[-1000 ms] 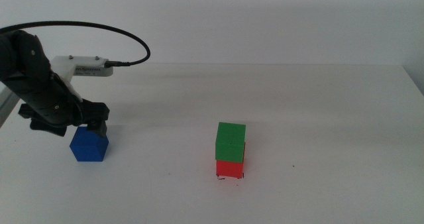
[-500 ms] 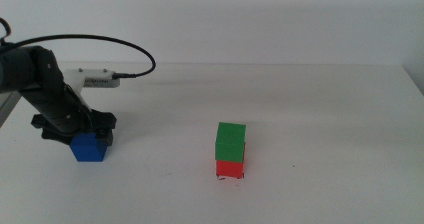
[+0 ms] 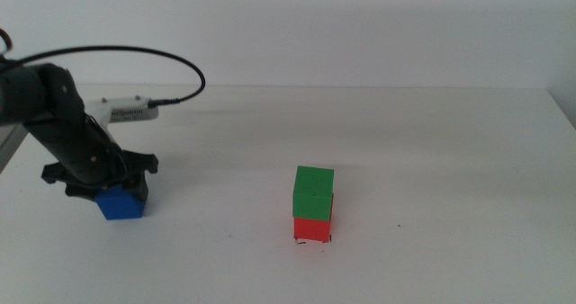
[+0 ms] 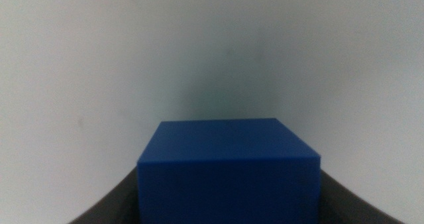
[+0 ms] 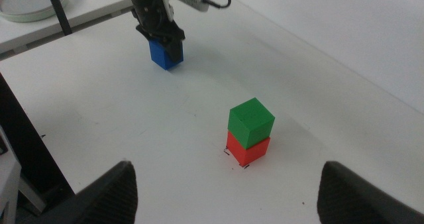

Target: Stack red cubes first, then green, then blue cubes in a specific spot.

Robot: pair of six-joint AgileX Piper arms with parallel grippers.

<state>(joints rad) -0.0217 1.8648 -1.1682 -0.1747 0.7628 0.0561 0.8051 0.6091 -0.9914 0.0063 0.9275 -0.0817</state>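
A matte green cube point(image 3: 313, 192) sits squarely atop a matching red cube point(image 3: 311, 229) at about 5 o'clock of the middle view's centre, the green one turned very slightly off the red. The red cube rests on the white table point(image 3: 432, 160), covering the spot outlined by tiny black corner marks point(image 3: 312, 241) at its base. Well apart, at 9 o'clock of the stack, the dark blue cube point(image 3: 121, 204) stands upright on the table.

My middle view looks forward and down over the table point(image 3: 432, 142). My left wrist camera sits close against the blue cube point(image 4: 228, 171). My right wrist camera looks from farther off, sharing that cube point(image 5: 165, 54) and the green cube point(image 5: 251, 121).
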